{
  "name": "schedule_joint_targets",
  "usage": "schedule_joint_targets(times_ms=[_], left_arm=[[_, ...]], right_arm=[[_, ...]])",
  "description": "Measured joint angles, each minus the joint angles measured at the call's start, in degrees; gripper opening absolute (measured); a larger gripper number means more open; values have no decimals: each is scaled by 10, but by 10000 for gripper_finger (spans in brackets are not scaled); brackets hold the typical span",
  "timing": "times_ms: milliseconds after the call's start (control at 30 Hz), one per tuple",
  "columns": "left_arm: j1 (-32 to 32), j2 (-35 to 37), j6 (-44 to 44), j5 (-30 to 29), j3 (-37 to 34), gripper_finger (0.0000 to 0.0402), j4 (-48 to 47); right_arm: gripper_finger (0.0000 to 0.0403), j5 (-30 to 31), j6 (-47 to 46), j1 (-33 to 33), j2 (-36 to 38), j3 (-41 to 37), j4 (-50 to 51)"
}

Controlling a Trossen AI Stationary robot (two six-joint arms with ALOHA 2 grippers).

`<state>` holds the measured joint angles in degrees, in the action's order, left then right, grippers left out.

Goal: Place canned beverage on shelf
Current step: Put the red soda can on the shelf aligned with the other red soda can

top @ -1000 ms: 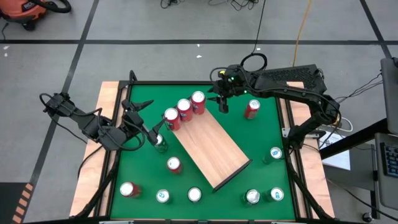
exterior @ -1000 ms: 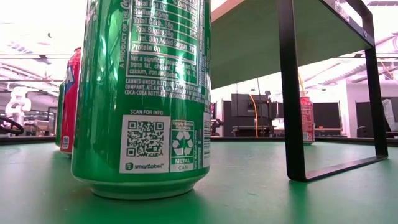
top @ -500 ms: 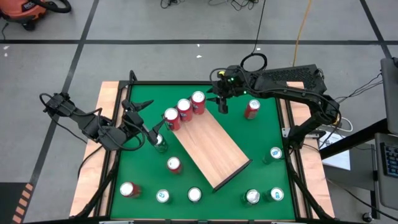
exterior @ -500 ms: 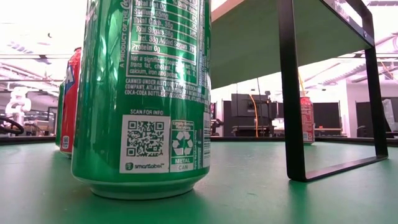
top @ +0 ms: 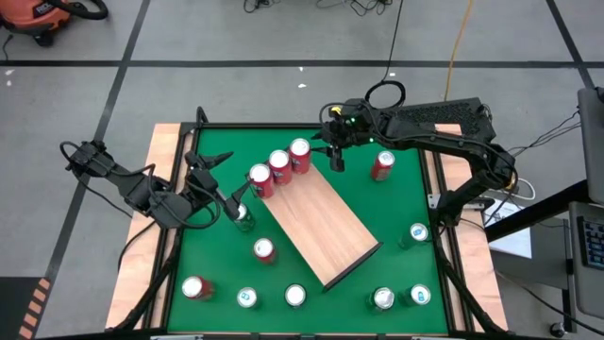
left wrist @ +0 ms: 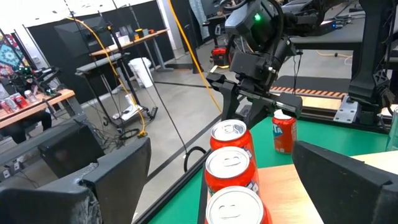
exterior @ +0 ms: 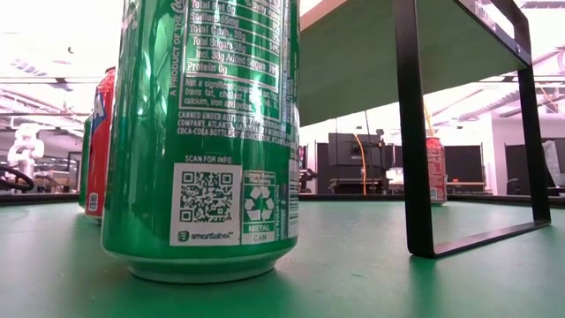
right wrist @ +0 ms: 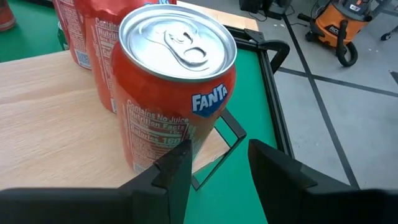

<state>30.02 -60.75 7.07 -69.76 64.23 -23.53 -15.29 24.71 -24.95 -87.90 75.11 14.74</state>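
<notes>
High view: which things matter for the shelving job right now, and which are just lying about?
In the job:
- light wood-grain shelf board
- three red cans standing on its end
- right tool, beside them
- left tool, open by a green can

Lying about:
- loose red and green cans on the green table
- orange shop vacuum on the floor

The left gripper (top: 229,202) is held high with its fingers spread wide. The right arm (top: 444,127) is stretched across, its gripper (top: 338,161) pointed mostly sideways, fingers partly apart, nothing gripped.
</notes>
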Motion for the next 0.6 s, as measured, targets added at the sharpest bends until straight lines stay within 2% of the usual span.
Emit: schedule_joint_targets(times_ms=[400,600], left_arm=[[0,0,1,0,0,384,0],[0,-2,5,0,0,384,0]], right_arm=[[148,4,0,0,1,0,-9],[148,48,-32,3,41,0,16]])
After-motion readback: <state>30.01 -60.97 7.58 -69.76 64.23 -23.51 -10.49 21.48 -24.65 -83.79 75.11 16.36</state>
